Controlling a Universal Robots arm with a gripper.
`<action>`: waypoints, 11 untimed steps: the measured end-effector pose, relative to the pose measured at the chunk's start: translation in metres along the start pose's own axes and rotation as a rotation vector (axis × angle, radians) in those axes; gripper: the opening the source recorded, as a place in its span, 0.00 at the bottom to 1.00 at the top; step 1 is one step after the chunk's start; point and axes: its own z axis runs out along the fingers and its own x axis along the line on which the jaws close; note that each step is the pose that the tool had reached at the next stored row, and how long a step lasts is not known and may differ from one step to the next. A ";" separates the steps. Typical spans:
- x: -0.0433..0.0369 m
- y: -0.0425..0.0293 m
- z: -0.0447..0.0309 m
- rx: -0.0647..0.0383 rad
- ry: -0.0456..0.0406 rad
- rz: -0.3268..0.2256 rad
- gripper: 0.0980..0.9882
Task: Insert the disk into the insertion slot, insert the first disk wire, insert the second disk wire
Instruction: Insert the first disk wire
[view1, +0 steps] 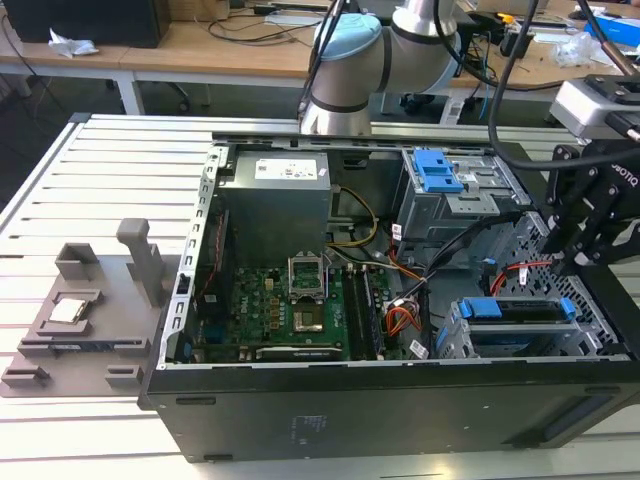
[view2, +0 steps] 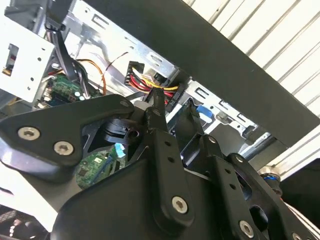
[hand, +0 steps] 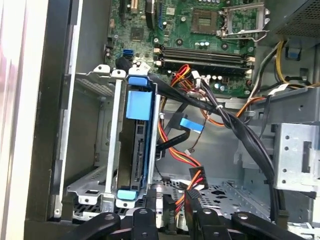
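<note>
one disk (hand: 139, 107) is already sitting in the insertion slot (hand: 85, 186), on the near side at the exterior view's right. the gripper (view2: 172, 107) is hovering just beside it, jaws narrowly apart, clamping nothing i can make out. i'm guessing the first disk wire (view1: 528, 270) is needing a square, gentle push, no twisting.

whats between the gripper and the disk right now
In the exterior view, the first disk wire, a thin red cable, crosses the gap between the gripper and the disk.
</note>
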 end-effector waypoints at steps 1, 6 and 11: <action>-0.0003 -0.0010 0.0006 0.000 0.0056 -0.004 0.30; -0.0007 -0.0049 0.0009 -0.001 0.0140 -0.013 0.30; -0.0007 -0.0050 0.0010 -0.001 0.0154 -0.013 0.20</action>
